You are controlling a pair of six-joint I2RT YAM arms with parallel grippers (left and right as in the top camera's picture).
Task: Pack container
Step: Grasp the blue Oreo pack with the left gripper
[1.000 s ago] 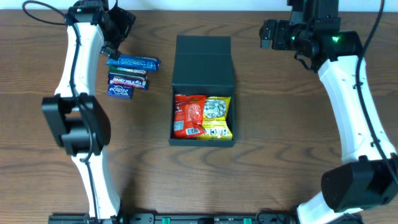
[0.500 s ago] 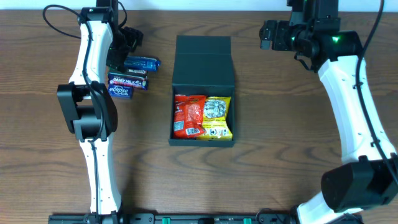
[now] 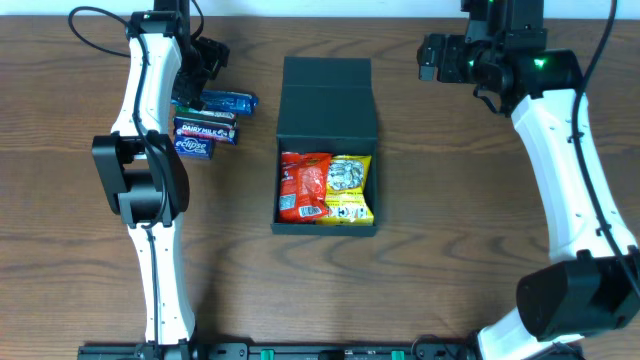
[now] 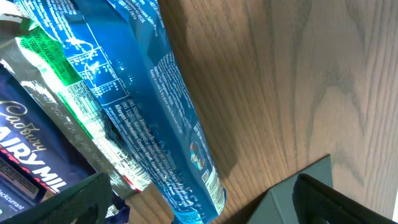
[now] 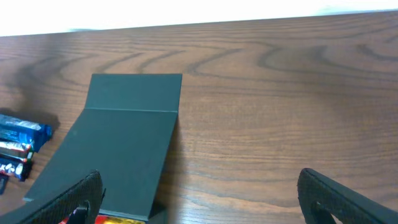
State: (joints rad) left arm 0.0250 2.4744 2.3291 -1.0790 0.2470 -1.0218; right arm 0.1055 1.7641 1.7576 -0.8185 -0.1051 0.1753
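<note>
Swinging in over the last second, the left arm is now hanging its gripper (image 4: 208, 193) over the blue packet (image 3: 222, 101), far left beside two bars (image 3: 205, 130). Its jaws are standing wide, holding nothing, and seem to be straddling the packet's end, though the close view is leaving that unsure. The container (image 3: 327, 110) is lying mid-table, lid flapped to the far side, with a red packet (image 3: 304, 186) and a yellow packet (image 3: 349, 188) inside. For a clean pick, the jaws should be centring across the packet's narrow width, clear of the bars. The right gripper (image 5: 205, 196) is waiting open, far right.
</note>
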